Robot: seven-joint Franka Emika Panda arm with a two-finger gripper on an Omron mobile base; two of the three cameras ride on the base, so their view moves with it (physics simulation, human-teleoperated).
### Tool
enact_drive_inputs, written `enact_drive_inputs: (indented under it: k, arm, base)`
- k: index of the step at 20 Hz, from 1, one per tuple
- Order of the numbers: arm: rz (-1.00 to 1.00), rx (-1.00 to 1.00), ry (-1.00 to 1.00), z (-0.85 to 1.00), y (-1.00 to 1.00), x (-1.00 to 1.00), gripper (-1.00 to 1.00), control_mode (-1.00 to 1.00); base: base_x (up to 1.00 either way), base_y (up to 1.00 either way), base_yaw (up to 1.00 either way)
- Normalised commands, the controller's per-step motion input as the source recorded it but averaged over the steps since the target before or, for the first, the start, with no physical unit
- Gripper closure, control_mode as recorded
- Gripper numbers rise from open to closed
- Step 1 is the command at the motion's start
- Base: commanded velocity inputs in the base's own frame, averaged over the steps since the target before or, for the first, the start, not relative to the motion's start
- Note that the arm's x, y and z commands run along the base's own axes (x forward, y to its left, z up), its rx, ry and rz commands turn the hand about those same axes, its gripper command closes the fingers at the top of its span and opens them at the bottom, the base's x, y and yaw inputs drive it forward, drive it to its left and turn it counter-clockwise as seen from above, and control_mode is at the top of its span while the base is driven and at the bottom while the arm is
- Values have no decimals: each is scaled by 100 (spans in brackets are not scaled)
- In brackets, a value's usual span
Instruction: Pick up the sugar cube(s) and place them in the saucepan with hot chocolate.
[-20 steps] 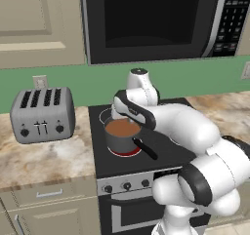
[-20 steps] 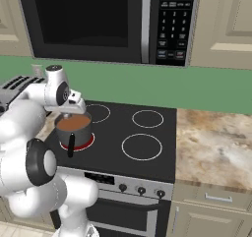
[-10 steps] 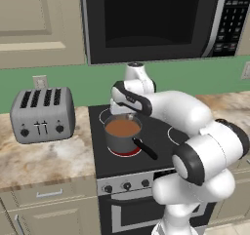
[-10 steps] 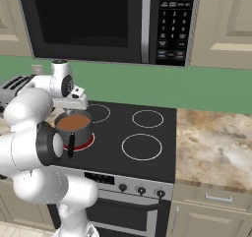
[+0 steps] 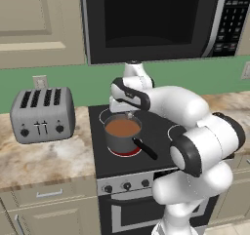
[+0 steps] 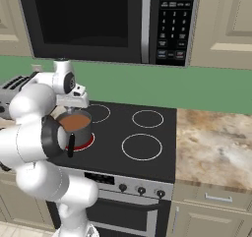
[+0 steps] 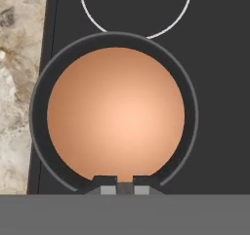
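Saucepan first: we see the small round grey metal saucepan [image 5: 122,137] on the black stovetop [image 6: 147,142], over a red-glowing burner, its black stick handle toward the front. Smooth reddish-brown hot chocolate [image 7: 116,114] fills it. Our tool [image 7: 120,186] hangs directly above it, jaws slightly open; whether anything sits between them we cannot tell.

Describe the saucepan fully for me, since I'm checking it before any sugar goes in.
The saucepan is a small round grey metal pot with a straight black stick handle pointing toward the stove's front. It stands upright on the front-left burner, which glows red beneath it, on the black cooktop. It holds smooth reddish-brown hot chocolate with a flat, unbroken surface. The gripper is above it, fingers slightly apart; whether they touch its rim cannot be told.
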Motion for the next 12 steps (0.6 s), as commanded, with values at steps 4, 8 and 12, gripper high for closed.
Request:
enact_drive_inputs:
  k: [4,8,12]
  arm:
    - [0,0,0,-8,0,7,100,-100]
    - [0,0,0,-2,2,9,100,-100]
    - [0,0,0,0,10,21,100,-100]
  base:
    - [0,0,0]
    - [0,0,0]
    - [0,0,0]
